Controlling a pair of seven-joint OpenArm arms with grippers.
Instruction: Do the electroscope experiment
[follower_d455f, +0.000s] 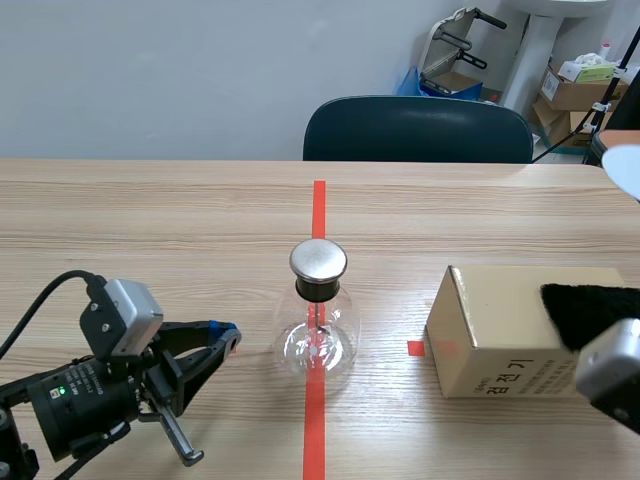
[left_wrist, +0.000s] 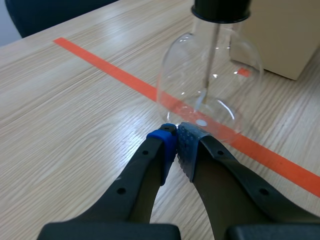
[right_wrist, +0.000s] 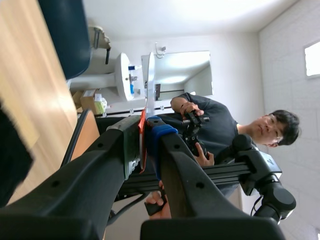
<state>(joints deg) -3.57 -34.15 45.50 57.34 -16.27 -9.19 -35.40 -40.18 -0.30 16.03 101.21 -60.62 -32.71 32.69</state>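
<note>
Electroscope (follower_d455f: 318, 322) at rest on the desk (follower_d455f: 150, 230), standing upright on the orange-red tape line (follower_d455f: 318, 205). It is a round flask of clear glass, closed by a black stopper (follower_d455f: 318, 290) that carries a flat metal disc (follower_d455f: 318, 260); a thin rod runs down from the stopper into the bulb.

The left hand (left_wrist: 176, 145) lies low over the desk, clenched on nothing, its two pads meeting. The flask stands just ahead of its fingertips, near but apparently not touching.

The right hand (right_wrist: 144, 137) is raised and turned away from the desk. It is grasping a thin white round-headed paddle between its pads; the paddle's material cannot be told. A person (right_wrist: 215, 125) shows in the room beyond this hand.

To the far side of the flask from the left hand stands a cardboard box (follower_d455f: 500, 335) with a black cloth (follower_d455f: 590, 310) lying on its top.

Handling, as judged: the flask is probably light, rigid, smooth and breakable, and its curved wall would slip between soft pads. The stopper and neck offer the surest hold, should steadying be needed. The disc should need only an approach or a light touch from the paddle. A sideways knock could tip the flask, since it rests on a small base.
</note>
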